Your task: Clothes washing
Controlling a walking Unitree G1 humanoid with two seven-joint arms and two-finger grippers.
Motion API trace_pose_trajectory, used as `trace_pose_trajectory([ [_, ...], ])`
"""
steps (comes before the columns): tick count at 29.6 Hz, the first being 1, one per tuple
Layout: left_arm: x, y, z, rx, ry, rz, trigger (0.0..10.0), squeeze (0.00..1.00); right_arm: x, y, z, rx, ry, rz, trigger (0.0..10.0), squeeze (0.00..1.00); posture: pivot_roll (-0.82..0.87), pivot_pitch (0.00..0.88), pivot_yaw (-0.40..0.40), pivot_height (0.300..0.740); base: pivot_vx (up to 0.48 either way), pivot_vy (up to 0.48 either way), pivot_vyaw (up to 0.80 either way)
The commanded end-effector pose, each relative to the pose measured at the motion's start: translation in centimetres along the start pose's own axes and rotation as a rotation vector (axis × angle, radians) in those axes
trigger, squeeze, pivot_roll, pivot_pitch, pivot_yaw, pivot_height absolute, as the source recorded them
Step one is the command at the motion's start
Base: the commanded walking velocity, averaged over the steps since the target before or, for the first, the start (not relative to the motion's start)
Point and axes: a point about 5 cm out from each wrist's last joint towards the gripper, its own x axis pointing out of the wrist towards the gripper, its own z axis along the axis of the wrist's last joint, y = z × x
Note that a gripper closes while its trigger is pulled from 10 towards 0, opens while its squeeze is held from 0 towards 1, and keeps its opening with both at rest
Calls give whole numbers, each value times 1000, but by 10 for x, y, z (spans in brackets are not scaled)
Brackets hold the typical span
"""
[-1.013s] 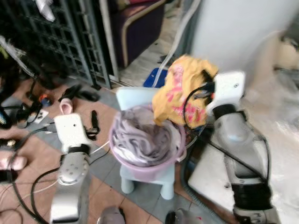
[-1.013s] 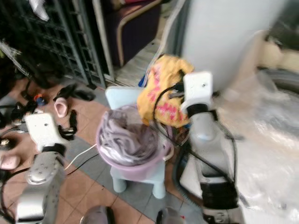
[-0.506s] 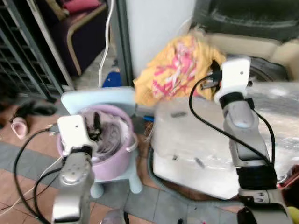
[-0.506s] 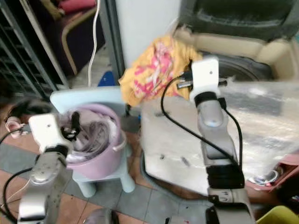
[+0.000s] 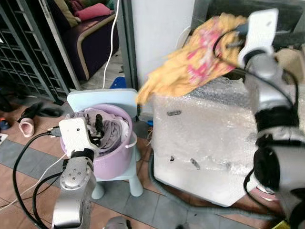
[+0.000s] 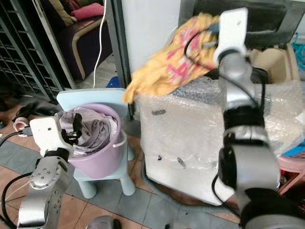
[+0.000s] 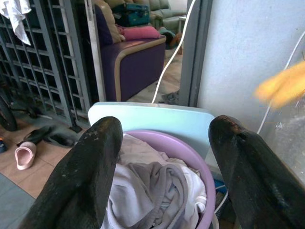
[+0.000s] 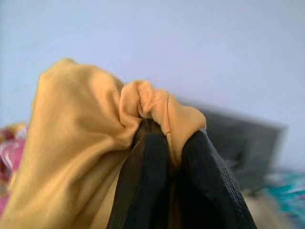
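A yellow garment with pink print (image 5: 190, 67) hangs from my right gripper (image 8: 164, 143), which is shut on a bunched fold of it, raised high over the bubble-wrapped washing machine (image 5: 209, 138). The cloth trails down to the left past the machine's edge. A lilac laundry basket (image 5: 114, 160) full of grey and white clothes (image 7: 152, 186) stands on a pale blue child's chair (image 5: 102, 100). My left gripper (image 7: 162, 162) is open, its fingers (image 7: 90, 171) spread just above the basket's near rim, holding nothing.
A white wall panel (image 5: 159, 28) and a door frame stand behind the basket. Black metal grating (image 5: 28, 52) and a purple sofa (image 5: 93, 28) are at the left. Shoes (image 5: 33, 114) lie on the tiled floor. Black cables (image 5: 24, 171) trail beside my left arm.
The camera has swung right and the view has shifted. My right gripper has lifted the yellow garment higher, above the washing machine's top. The left gripper stays by the basket.
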Motion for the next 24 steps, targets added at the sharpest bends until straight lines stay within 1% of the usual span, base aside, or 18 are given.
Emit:
trace_pose_trajectory([
  [1,-1,2,1,0,-6,7,10000,0,5,-16,10,25,-32,-103,10000,0,48,5,23,740,0,0,0],
  [2,-2,2,0,-1,-4,12,10000,0,6,-24,11,-3,-33,-167,10000,0,53,7,16,740,0,0,0],
  [3,-3,2,0,-1,-3,15,10000,0,6,-30,11,-26,-34,-207,10000,0,53,7,16,740,0,0,0],
  [4,-4,2,-1,-1,-2,18,10000,0,6,-33,11,-33,-42,-220,10000,0,55,9,13,740,0,0,0],
  [7,-7,3,-3,-3,6,26,10000,0,-3,-21,-9,-72,-40,-144,10000,0,52,14,12,740,0,0,0],
  [10,-7,3,-3,-4,7,24,10000,0,-18,-3,-34,-76,-7,-40,10000,0,46,19,15,740,0,0,0],
  [11,-7,2,-3,-5,7,22,10000,0,-25,4,-44,-61,8,1,10000,1000,42,20,16,740,0,0,0],
  [13,-6,1,-3,-10,6,12,10000,0,-44,18,-60,-41,22,75,10000,1000,35,23,20,740,0,0,0],
  [14,-5,0,-2,-10,6,6,10000,0,-64,27,-67,-47,8,132,10000,1000,28,27,24,740,0,0,0],
  [15,-5,-1,-3,-11,9,1,10000,0,-73,31,-69,-62,-9,155,10000,1000,28,27,24,740,0,0,0],
  [16,-5,-1,-3,-11,12,-2,10000,0,-78,34,-69,-71,-22,170,10000,1000,28,27,24,740,0,0,0],
  [17,-5,-1,-4,-10,14,-3,10000,0,-86,37,-68,-81,-48,190,10000,1000,21,27,27,740,0,0,0],
  [18,-5,-1,-4,-10,14,-3,10000,0,-86,37,-68,-81,-48,190,10000,1000,21,27,27,740,0,0,0],
  [19,-5,-1,-5,-14,22,0,10000,0,-96,42,-63,-79,-90,215,10000,1000,12,31,32,740,0,0,0],
  [22,-3,-3,-6,-23,33,-3,10000,0,-110,52,-54,-15,-139,268,10000,1000,5,37,37,740,0,0,0],
  [23,-2,-4,-5,-30,30,-1,10000,0,-120,60,-50,-1,-149,313,10000,1000,5,36,37,740,0,0,0],
  [24,-2,-4,-4,-31,28,-1,10000,0,-126,62,-48,7,-150,331,10000,1000,6,35,38,740,0,244,0],
])
